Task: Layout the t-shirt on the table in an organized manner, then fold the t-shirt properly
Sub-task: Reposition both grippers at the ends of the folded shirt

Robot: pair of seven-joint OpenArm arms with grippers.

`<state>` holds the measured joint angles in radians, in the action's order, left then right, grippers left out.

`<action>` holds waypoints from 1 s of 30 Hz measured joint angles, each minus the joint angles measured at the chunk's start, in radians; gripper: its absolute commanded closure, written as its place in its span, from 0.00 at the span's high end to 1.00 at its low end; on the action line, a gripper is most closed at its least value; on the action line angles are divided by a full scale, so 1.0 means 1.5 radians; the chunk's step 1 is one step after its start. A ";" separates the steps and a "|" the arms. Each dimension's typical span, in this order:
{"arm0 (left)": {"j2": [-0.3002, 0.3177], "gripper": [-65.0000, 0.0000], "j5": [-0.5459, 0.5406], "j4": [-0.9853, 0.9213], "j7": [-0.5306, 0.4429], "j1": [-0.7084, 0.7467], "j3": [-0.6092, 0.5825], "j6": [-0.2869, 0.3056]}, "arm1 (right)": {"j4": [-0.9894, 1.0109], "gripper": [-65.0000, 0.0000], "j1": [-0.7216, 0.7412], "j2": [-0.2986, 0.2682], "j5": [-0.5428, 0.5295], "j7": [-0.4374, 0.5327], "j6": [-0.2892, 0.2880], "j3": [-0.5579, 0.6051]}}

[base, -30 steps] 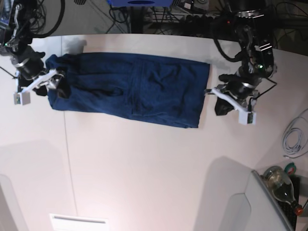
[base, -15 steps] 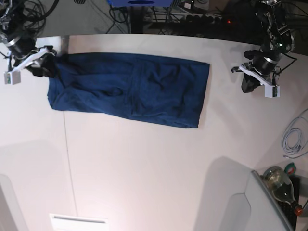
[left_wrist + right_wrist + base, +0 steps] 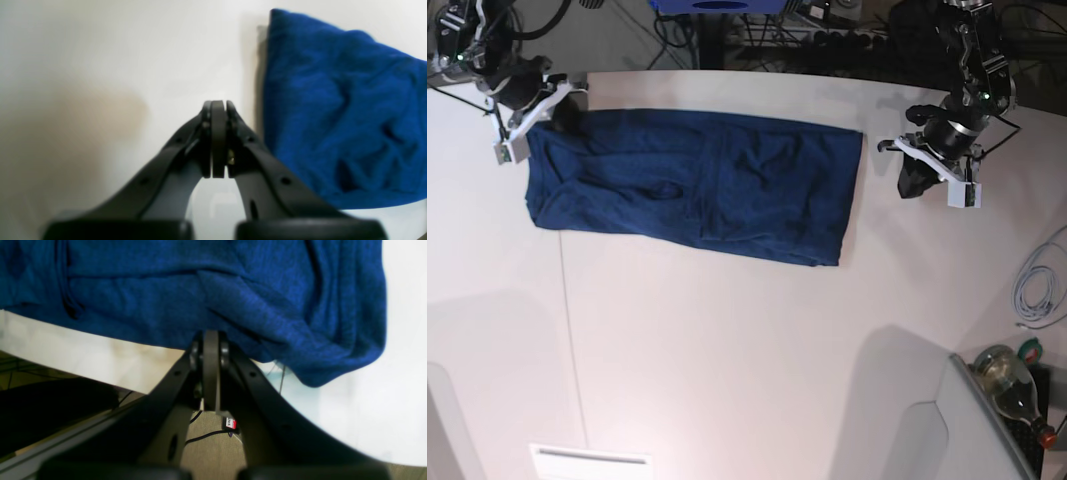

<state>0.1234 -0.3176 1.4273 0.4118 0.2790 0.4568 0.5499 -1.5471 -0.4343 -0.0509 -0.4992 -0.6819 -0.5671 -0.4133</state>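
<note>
The dark blue t-shirt lies on the white table as a long folded strip with a few creases. At its far left corner, my right gripper is shut. In the right wrist view its tips overlap the t-shirt edge by the table rim, and I see no cloth between the jaws. My left gripper hangs beyond the shirt's right end, shut and empty. In the left wrist view it is just left of the t-shirt, over bare table.
A coiled white cable and a bottle sit at the right edge. A white panel lies at the front left. A thin dark seam crosses the tabletop. Cables and gear crowd the floor behind the table.
My right gripper moved in to the shirt's far left corner and closed. The left arm drew back from the shirt's right edge. The shirt's left end now lies flatter.
</note>
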 measured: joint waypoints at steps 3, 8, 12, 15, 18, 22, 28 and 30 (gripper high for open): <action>0.001 0.00 -0.001 -0.001 -0.001 0.000 0.003 0.000 | 0.022 0.00 0.028 -0.011 0.002 -0.003 0.000 -0.005; 0.002 0.00 0.000 -0.001 -0.001 0.006 0.004 0.000 | 0.065 0.00 0.073 -0.030 0.003 0.003 0.001 -0.013; 0.004 0.00 0.000 -0.002 -0.001 0.008 0.004 0.000 | 0.107 0.00 0.094 -0.044 0.002 -0.001 0.001 -0.011; 0.005 0.00 -0.001 -0.008 -0.004 0.008 0.005 0.001 | 0.151 0.00 0.121 -0.054 0.003 0.004 0.003 -0.011; 0.003 0.00 0.000 -0.027 -0.003 0.006 0.004 0.000 | 0.182 0.00 0.135 -0.060 -0.005 0.009 0.003 -0.011; 0.003 0.00 0.001 -0.027 -0.003 0.008 0.005 0.000 | 0.184 0.00 0.136 -0.063 -0.011 0.010 0.003 -0.011; 0.004 0.00 0.001 -0.027 -0.003 0.007 0.005 0.000 | 0.013 0.00 0.076 -0.061 0.007 -0.002 0.005 -0.010; 0.003 0.00 0.001 -0.027 -0.003 0.006 0.005 0.000 | -0.048 0.00 0.060 -0.062 0.003 0.001 0.004 -0.010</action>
<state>0.1284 -0.3157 1.3865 0.4072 0.2882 0.4641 0.5499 -1.6196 -0.3450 -0.1432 -0.4950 -0.6804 -0.5617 -0.4278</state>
